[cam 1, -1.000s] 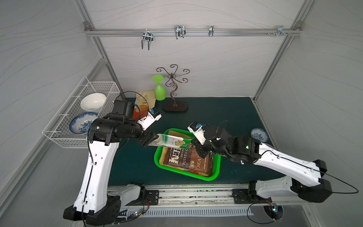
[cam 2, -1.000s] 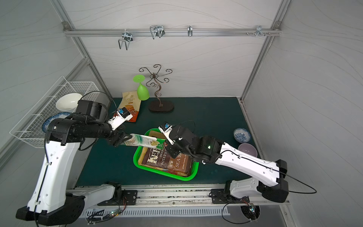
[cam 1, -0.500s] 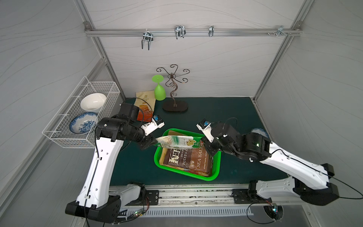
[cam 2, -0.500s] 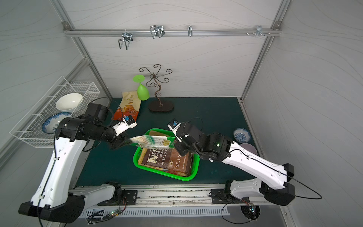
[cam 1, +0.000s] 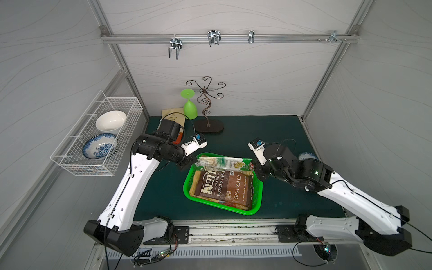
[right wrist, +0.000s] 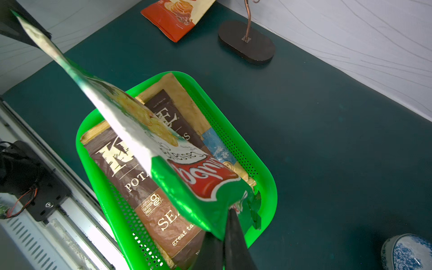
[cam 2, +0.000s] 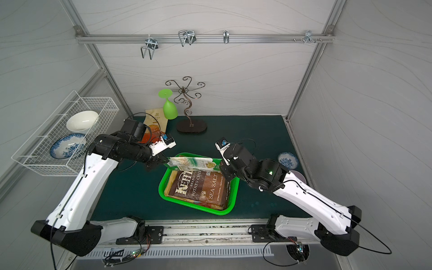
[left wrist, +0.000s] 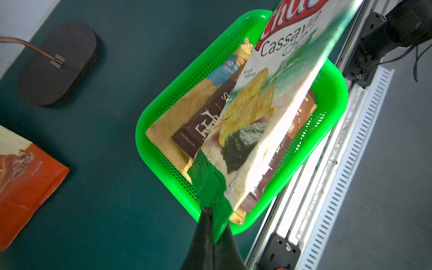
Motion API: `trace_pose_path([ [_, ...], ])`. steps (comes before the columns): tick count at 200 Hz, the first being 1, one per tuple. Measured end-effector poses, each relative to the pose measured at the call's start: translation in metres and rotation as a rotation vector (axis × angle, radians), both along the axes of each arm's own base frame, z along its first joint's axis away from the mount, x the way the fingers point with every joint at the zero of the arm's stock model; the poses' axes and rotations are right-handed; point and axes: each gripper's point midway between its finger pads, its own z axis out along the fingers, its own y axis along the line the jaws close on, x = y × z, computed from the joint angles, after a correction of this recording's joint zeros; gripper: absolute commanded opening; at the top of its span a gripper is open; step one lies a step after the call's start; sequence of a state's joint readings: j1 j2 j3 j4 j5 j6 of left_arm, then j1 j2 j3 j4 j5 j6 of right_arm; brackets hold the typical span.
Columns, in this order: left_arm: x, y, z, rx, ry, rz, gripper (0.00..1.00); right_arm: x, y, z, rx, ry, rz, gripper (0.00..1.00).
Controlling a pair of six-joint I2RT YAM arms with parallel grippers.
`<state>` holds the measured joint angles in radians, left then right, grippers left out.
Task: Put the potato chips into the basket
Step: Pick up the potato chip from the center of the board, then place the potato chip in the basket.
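Both ends of the white-green bag (cam 1: 222, 163) are clenched: left pincer (cam 1: 194, 162) at nine o'clock, right pincer (cam 1: 253, 167) at three; brown bag (cam 1: 224, 187) partly hidden.

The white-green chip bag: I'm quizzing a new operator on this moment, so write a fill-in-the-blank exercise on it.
The left gripper and the right gripper are each ____ on an end of the white-green bag.
The brown bag topmost in the basket reads sea ____.
The cream-orange bag lies ____ the basket.
Missing: shut; salt; outside.
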<state>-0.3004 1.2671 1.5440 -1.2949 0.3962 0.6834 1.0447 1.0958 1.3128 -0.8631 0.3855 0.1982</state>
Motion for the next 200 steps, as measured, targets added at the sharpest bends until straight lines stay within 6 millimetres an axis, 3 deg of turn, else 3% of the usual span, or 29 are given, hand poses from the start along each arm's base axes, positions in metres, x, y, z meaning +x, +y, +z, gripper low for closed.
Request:
trace_pose_path([
  [49,0.028,-0.022,-0.001,0.049,-0.111,-0.019,0.00,0.003,-0.022,-0.005,0.043,0.004,-0.071,0.00],
  [82,0.037,-0.027,-0.008,0.083,-0.151,-0.027,0.00,0.001,-0.027,-0.027,0.046,0.033,-0.095,0.00],
  [117,0.037,-0.028,-0.030,0.128,-0.144,-0.037,0.00,-0.003,-0.027,-0.058,0.040,0.089,-0.107,0.00],
  [169,0.023,-0.026,-0.036,0.143,-0.146,-0.083,0.00,-0.013,-0.026,-0.072,0.109,0.142,-0.108,0.00],
  [175,0.020,-0.026,-0.038,0.143,-0.142,-0.092,0.02,-0.015,-0.027,-0.074,0.117,0.147,-0.107,0.00],
  [187,0.013,-0.025,-0.043,0.145,-0.123,-0.112,0.10,-0.017,-0.027,-0.076,0.131,0.158,-0.108,0.12],
  [200,0.004,-0.022,-0.050,0.157,-0.097,-0.134,0.23,-0.020,-0.030,-0.078,0.137,0.169,-0.114,0.17],
])
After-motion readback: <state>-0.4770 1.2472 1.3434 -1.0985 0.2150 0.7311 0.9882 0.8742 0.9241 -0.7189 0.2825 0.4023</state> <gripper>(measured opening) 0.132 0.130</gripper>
